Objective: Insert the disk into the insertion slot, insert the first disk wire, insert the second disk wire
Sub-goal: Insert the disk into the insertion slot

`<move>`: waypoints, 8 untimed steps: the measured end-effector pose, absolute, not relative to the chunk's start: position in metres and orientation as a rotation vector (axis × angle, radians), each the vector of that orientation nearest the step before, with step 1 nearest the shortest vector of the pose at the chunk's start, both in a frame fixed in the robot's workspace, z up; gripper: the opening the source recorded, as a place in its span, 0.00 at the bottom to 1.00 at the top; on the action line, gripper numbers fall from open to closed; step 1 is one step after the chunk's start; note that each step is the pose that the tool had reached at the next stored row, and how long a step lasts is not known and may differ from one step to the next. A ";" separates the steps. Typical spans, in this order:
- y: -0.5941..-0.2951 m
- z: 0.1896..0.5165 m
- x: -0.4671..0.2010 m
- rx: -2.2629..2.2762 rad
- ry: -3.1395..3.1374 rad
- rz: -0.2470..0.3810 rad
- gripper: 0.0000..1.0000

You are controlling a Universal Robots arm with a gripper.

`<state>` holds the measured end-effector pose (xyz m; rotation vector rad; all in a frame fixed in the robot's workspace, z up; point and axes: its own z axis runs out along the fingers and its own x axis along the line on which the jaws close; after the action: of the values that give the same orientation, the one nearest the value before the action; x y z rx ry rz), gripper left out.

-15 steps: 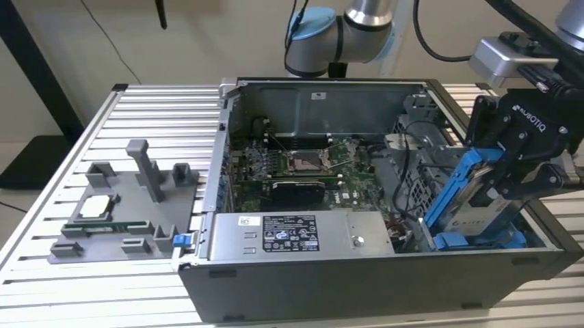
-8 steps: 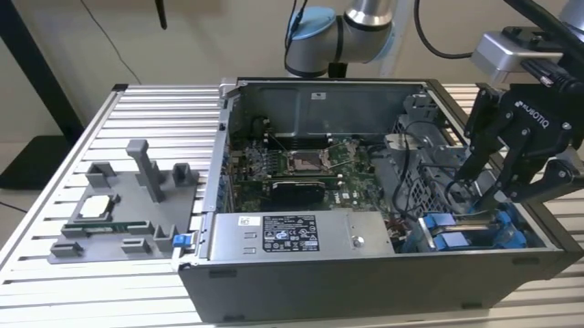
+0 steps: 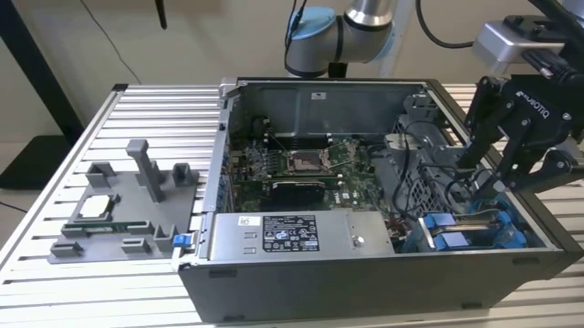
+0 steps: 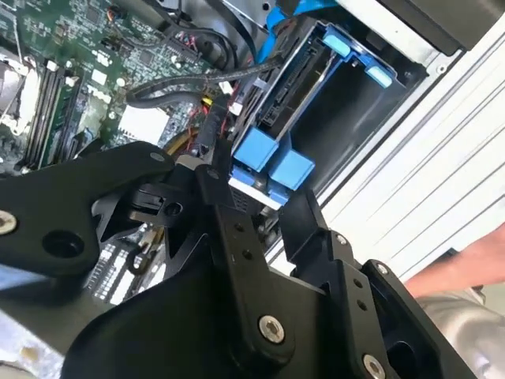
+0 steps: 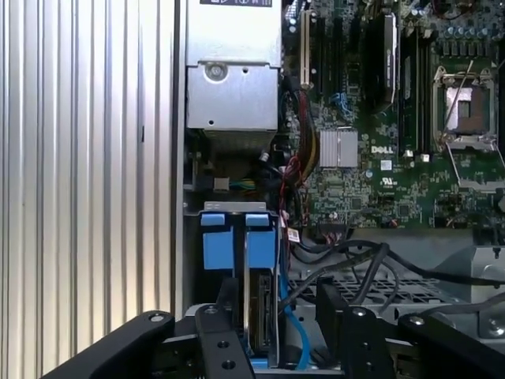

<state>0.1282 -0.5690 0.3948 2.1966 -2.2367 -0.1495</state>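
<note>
Blue-framed disk point(image 5: 260, 316) stands on edge in the insertion slot point(image 4: 347, 134). End effector point(image 5: 278, 308) hangs over it, fingers point(image 5: 221, 339) parted, one each side; cables point(image 5: 355, 268) just beside.

Slatted table point(image 3: 91, 301): case point(image 3: 365, 280), grey fixture point(image 3: 128, 205)

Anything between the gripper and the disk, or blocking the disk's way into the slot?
Nothing visible. The gripper hangs directly over the disk, which already stands on edge inside the insertion slot. A blue cable and black cables run close beside the disk on the motherboard side, not across it.
</note>
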 end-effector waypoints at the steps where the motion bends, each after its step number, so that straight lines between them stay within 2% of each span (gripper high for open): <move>1: -0.568 0.394 0.128 2.203 -2.242 -0.147 1.00; 8: -0.561 0.390 0.117 2.233 -2.264 -0.103 1.00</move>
<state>0.1168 -0.5612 0.3899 2.2331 -2.2643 -0.1030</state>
